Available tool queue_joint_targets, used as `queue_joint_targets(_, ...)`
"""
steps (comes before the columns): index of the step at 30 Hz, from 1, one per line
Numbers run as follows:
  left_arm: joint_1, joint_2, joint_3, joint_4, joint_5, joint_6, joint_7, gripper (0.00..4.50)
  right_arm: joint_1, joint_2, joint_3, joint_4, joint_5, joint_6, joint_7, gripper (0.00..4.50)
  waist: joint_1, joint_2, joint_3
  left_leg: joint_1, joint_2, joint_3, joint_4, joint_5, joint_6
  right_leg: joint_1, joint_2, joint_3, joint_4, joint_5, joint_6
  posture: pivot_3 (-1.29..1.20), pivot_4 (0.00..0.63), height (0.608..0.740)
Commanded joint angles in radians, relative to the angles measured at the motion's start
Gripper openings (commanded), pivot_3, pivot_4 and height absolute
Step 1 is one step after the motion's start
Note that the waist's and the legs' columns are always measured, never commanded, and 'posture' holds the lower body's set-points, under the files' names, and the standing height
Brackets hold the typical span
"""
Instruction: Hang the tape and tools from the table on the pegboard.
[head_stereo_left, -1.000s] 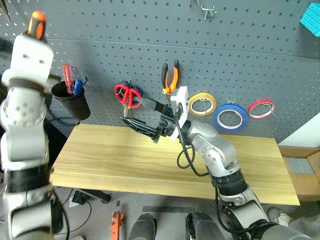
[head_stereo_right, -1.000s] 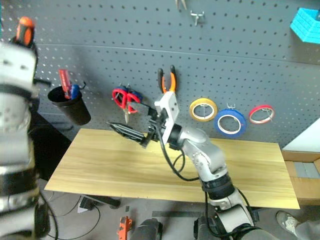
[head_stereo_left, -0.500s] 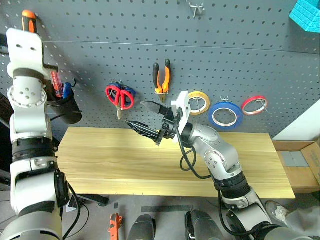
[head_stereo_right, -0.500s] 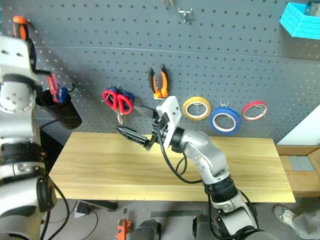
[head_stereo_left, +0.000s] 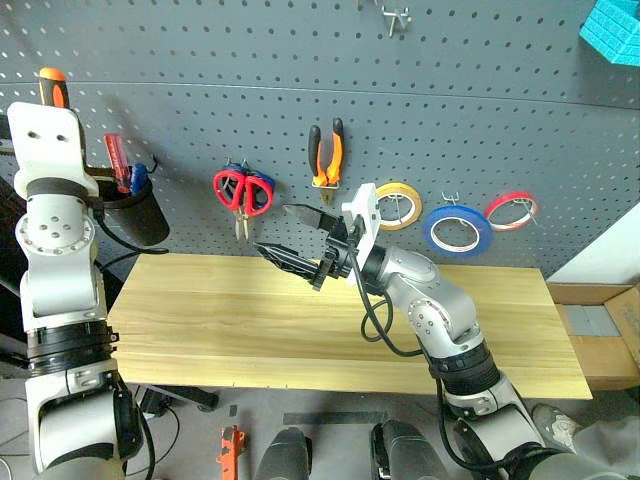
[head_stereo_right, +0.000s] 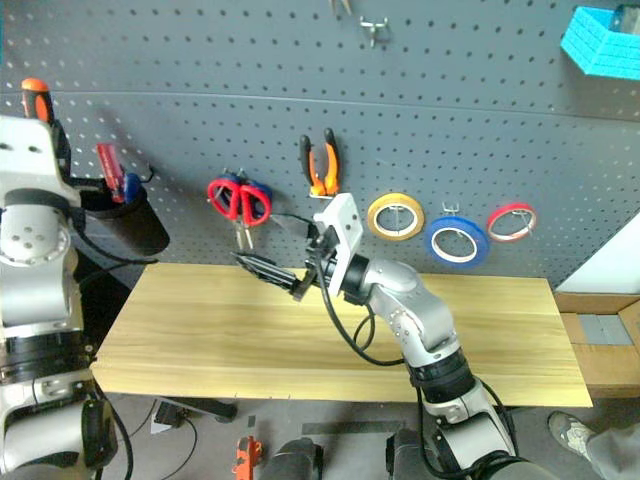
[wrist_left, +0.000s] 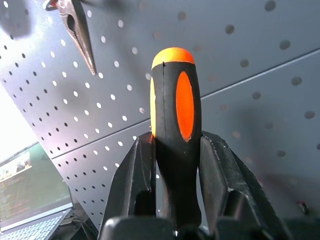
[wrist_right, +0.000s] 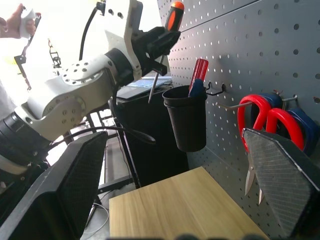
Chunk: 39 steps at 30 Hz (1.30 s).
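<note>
My left gripper (head_stereo_left: 52, 100) is shut on the screwdriver (wrist_left: 175, 135), whose orange and black handle sticks up between the fingers. Its thin shaft (wrist_right: 155, 80) points down, the tip close to the rim of a black cup (head_stereo_left: 137, 215) on the pegboard (head_stereo_left: 480, 110). My right gripper (head_stereo_left: 287, 236) stands open and holds nothing, above the middle of the table (head_stereo_left: 200, 310), pointing left. On the pegboard hang red-handled scissors (head_stereo_left: 242, 190), orange-handled pliers (head_stereo_left: 327, 155) and the blue tape (head_stereo_left: 456, 229).
A yellow roll (head_stereo_left: 398, 205) and a red roll (head_stereo_left: 510, 210) hang beside the blue tape. The cup holds a red-handled tool (wrist_right: 198, 75). A teal bin (head_stereo_left: 612, 22) sits at the top right. A laptop (wrist_left: 30, 225) stands beyond the table's left end. A person's hand (wrist_right: 12, 22) shows far off.
The camera has shifted. My left gripper has come down and to the left with the screwdriver, nearer the black cup. The right arm has kept still.
</note>
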Motion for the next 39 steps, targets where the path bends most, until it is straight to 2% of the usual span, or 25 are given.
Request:
queue_joint_targets(1, -0.100, 0.058, -0.003, 0.015, -0.013, -0.044, -0.037, 0.83, -0.021, 0.007, -0.005, -0.013, -0.002, -0.026, 0.014, 4.50, 0.005, -0.001, 0.000, 0.000, 0.000, 0.000, 0.000, 0.000, 0.000, 0.000, 0.000, 0.000, 0.000, 0.000, 0.000, 0.16, 0.185, 0.740)
queue_joint_targets(5, -0.159, 0.033, -0.032, 0.070, -0.076, -0.099, -0.134, 0.83, -0.028, 0.013, -0.006, -0.002, -0.007, -0.034, 0.013, 4.50, 0.008, -0.001, 0.000, 0.000, 0.000, 0.000, 0.000, 0.000, -0.001, 0.000, 0.000, 0.000, 0.000, 0.000, 0.000, 0.16, 0.183, 0.740)
queue_joint_targets(9, -0.168, 0.013, -0.050, 0.097, -0.093, -0.114, -0.161, 0.83, -0.029, 0.013, -0.008, 0.001, -0.012, -0.038, 0.014, 4.50, 0.006, -0.001, 0.000, 0.000, 0.000, 0.000, 0.000, 0.002, -0.004, 0.000, 0.000, 0.000, 0.000, 0.000, 0.000, 0.15, 0.182, 0.740)
queue_joint_targets(16, -0.039, -0.049, -0.009, 0.040, -0.151, -0.068, -0.146, 0.83, -0.012, -0.006, -0.014, -0.011, -0.023, -0.043, 0.011, 4.50, -0.003, -0.001, 0.000, 0.001, 0.000, 0.002, -0.001, 0.002, -0.004, -0.001, 0.000, 0.003, 0.000, 0.000, 0.000, 0.13, 0.174, 0.740)
queue_joint_targets(22, -0.005, -0.038, 0.019, -0.014, -0.178, -0.026, -0.143, 0.83, -0.002, -0.012, -0.012, -0.013, -0.026, -0.040, 0.019, 4.50, 0.003, -0.002, 0.000, -0.001, 0.000, 0.002, 0.000, 0.002, -0.003, -0.002, 0.000, 0.002, 0.000, 0.000, 0.000, 0.14, 0.165, 0.740)
queue_joint_targets(32, 0.024, -0.012, 0.096, -0.048, -0.206, 0.040, -0.130, 4.34, 0.005, -0.028, -0.017, 0.006, -0.029, -0.046, 0.039, 4.50, 0.006, -0.002, 0.000, 0.000, 0.000, 0.002, 0.000, 0.002, -0.003, -0.002, 0.000, 0.002, 0.001, 0.000, 0.000, 0.16, 0.162, 0.740)
queue_joint_targets(39, 0.054, -0.043, 0.114, -0.100, -0.242, 0.108, -0.106, 4.44, 0.005, -0.032, -0.018, 0.008, -0.034, -0.050, 0.040, 4.50, 0.006, -0.002, 0.000, 0.000, 0.000, 0.002, 0.000, 0.002, -0.004, -0.002, 0.000, 0.002, 0.001, 0.000, 0.000, 0.15, 0.163, 0.740)
